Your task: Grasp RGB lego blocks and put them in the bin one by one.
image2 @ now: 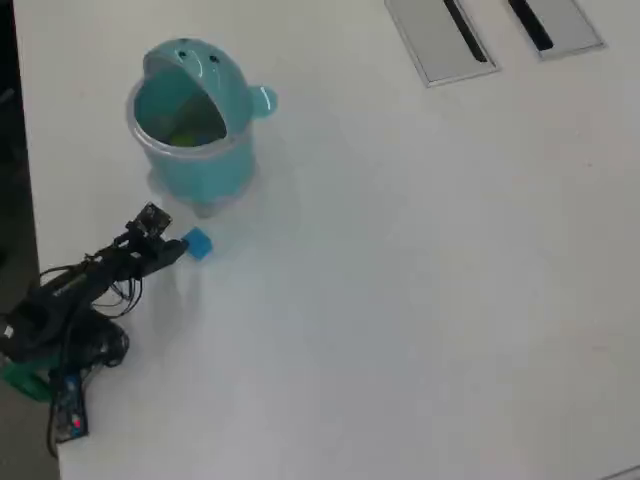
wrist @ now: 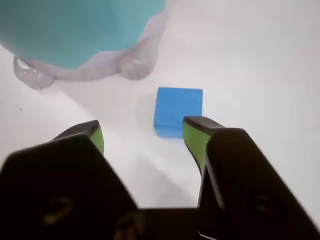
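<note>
A blue lego block [wrist: 178, 111] [image2: 198, 243] lies flat on the white table, just below the bin in the overhead view. My gripper [wrist: 144, 129] [image2: 178, 251] is partly open, its green-padded fingers [wrist: 194, 140] apart. The block sits just ahead of the right fingertip in the wrist view, not between the jaws. The bin [image2: 195, 165] [wrist: 75, 30] is a teal round tub with its face lid flipped up. It stands close beyond the block. Something greenish [image2: 185, 135] lies inside it.
Two flat grey panels [image2: 440, 35] [image2: 555, 22] are set into the table at the back right of the overhead view. The table's left edge [image2: 30, 200] runs close behind the arm's base [image2: 60, 330]. The bin rests on pale translucent feet [wrist: 135, 65].
</note>
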